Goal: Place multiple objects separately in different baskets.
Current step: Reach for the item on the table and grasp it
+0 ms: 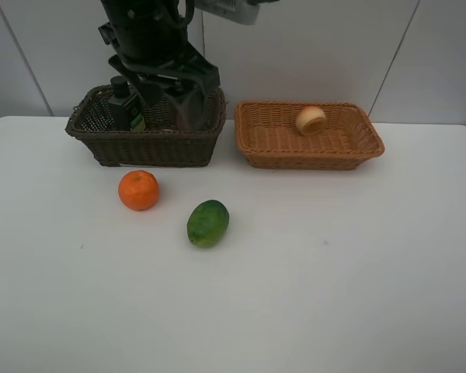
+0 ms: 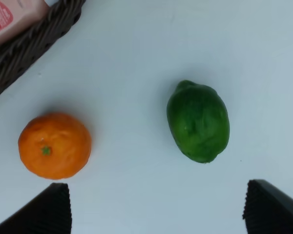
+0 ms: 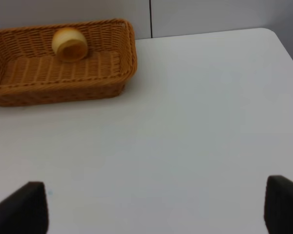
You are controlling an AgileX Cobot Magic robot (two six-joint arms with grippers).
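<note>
An orange tangerine and a green oval fruit lie on the white table in front of the dark brown basket. A dark green pump bottle stands in that basket, and a pink bottle lies in it. The light orange-tan basket holds a pale yellow bun-like thing. My left gripper hangs open over the two fruits, empty. My right gripper is open over bare table, away from the tan basket.
The black left arm rises over the dark basket and hides part of its inside. A white wall stands close behind both baskets. The table's right edge runs near the right gripper's side.
</note>
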